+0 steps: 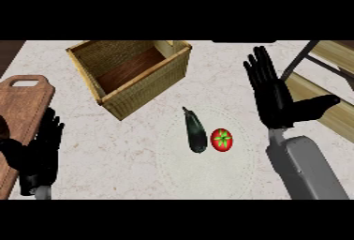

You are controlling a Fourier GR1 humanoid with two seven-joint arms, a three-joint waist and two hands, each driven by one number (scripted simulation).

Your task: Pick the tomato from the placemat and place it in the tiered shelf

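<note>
Counter (104, 154), pale stone top, bearing the following. Wicker basket (152, 84), square, open-topped, wooden floor, set at an angle at the upper middle, well apart from the placemat. Wooden cutting board (24, 108) with handle slot, along the left edge. Eggplant (195, 133), dark and slim, stem toward the basket, lying on the placemat just beside the tomato on its left, the two close to touching. Placemat (200, 171), round, pale, barely distinct from the counter. Tiered shelf (342, 51), wooden boards on a dark frame, at the upper right. Tomato (221, 139): on the placemat, middle of the view, down and to the left of the right hand (273, 101), near it but not touching, nothing between them. Small, round, bright red, green star-shaped calyx facing up. Right hand: spread wide, fingers straight, thumb out toward the shelf, holding nothing. Left hand (41, 150): lower left beside the cutting board, fingers relaxed, holding nothing.
</note>
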